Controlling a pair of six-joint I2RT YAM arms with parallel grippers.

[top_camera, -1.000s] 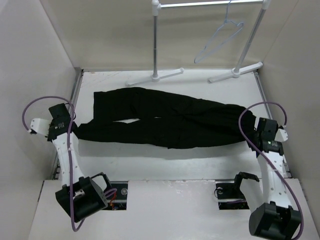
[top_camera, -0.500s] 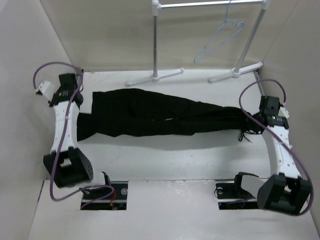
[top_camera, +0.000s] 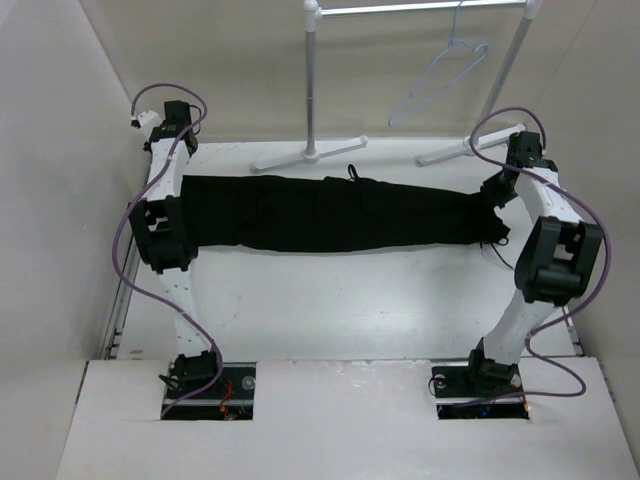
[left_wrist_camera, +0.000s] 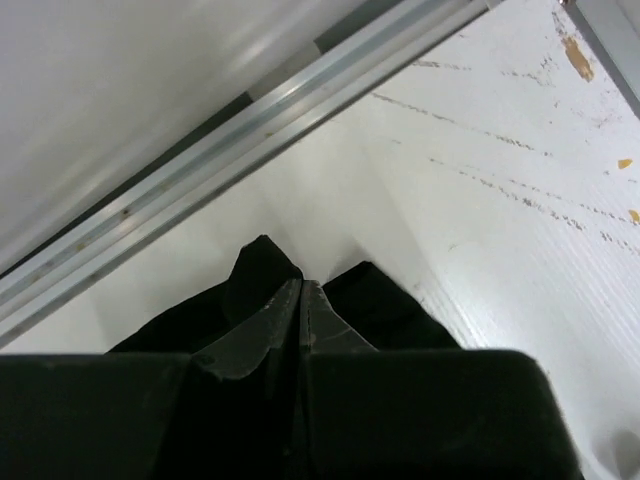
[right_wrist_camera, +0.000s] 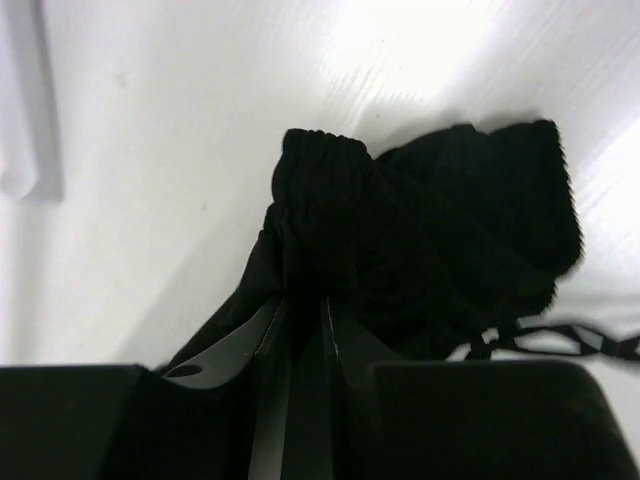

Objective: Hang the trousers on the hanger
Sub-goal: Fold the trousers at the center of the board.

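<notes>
Left gripper: its fingers are pressing together on a fold of the black trousers; the cloth is bulging out on both sides of the tips, low in the left wrist view.
Right gripper: its fingers are pinching the ribbed, gathered end of the same cloth, with only a thin slit showing between them; a thin drawstring is trailing off at the lower right of that view.
Trousers: they are lying stretched in one long dark band across the middle of the top view, legs doubled together, each end running under an arm.
Hanger: it is hanging by its hook from the top bar of the white rack, upper right of the top view, tilting, well apart from the trousers.
Surface: the white table is showing faint scuffs and a few orange specks in the left wrist view.
Room: pale walls are closing in the left, right and far sides.
Edges: an aluminium rail is running along the table's edge just beyond the left fingertips; the rack's two feet are resting on the table just above the trousers.
Open room: a broad band of table is lying between the trousers and the arm bases at the bottom; purple cables are looping beside both arms.
</notes>
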